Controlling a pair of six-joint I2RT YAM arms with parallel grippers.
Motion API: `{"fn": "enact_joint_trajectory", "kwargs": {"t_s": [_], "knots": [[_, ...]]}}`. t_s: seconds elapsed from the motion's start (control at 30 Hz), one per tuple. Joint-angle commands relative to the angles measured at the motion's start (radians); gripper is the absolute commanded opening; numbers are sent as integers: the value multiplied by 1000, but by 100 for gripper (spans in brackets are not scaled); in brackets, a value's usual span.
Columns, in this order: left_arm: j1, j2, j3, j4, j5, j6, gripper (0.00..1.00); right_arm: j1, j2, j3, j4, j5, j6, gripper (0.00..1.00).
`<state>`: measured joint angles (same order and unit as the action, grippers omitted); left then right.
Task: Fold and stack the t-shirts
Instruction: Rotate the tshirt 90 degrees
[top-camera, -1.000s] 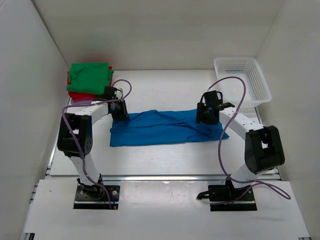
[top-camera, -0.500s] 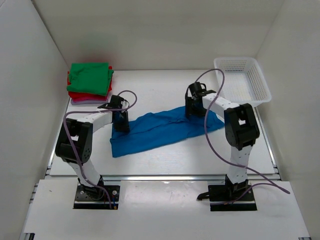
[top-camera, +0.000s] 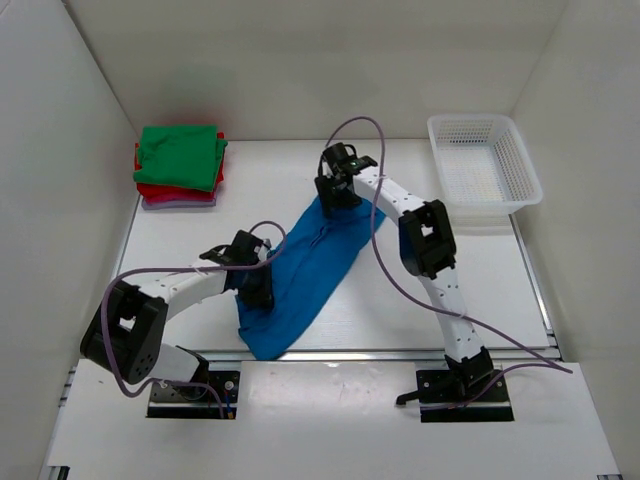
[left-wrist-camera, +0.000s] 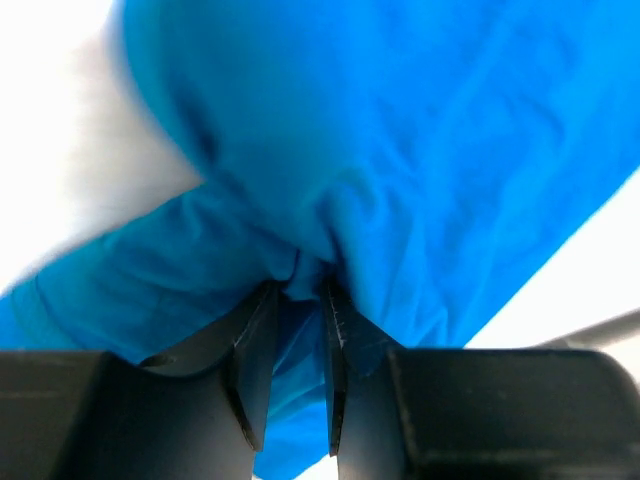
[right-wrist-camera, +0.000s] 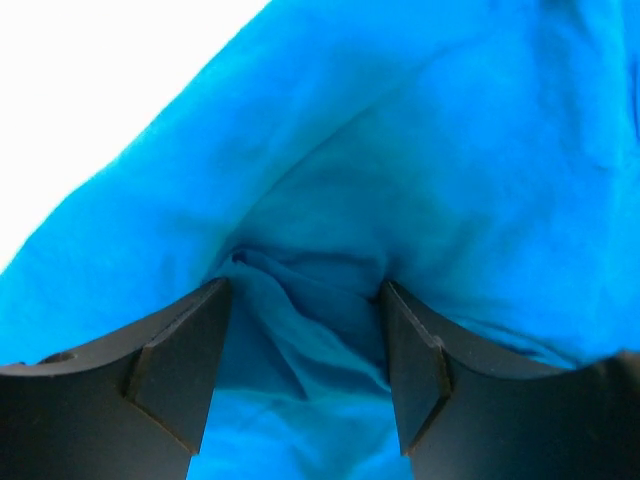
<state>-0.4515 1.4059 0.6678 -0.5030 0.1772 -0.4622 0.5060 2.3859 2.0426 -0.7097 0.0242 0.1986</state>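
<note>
blue t-shirt (top-camera: 305, 270) has swung from crosswise to diagonal on the table (top-camera: 480, 285). folded stack (top-camera: 180, 160), green on top, sits in the far-left corner. left pincer (left-wrist-camera: 300, 288) clamps a fold near the shirt's near end; right pincer (right-wrist-camera: 305, 290) rests part open on the cloth at its far end.

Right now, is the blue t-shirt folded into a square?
No. The blue t-shirt lies as a long, wrinkled diagonal strip, not a compact square.
</note>
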Motion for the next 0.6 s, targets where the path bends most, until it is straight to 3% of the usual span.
{"fn": "enact_joint_trajectory", "kwargs": {"t_s": [0.0,0.07,0.13,0.33,0.57], "knots": [[-85,57,-63,-42,67,-70,35,41,169,331,-181,-72,-57,58],[-134,70,-77,-11,82,-104,35,54,279,554,-290,-49,-74,59],[-160,62,-85,44,109,-133,35,40,254,495,-233,-156,-82,58],[-130,-69,-68,136,110,-204,35,3,211,550,-218,-125,-136,58],[-1,-200,107,48,128,-196,40,-67,-14,548,-218,-104,-130,61]]}}
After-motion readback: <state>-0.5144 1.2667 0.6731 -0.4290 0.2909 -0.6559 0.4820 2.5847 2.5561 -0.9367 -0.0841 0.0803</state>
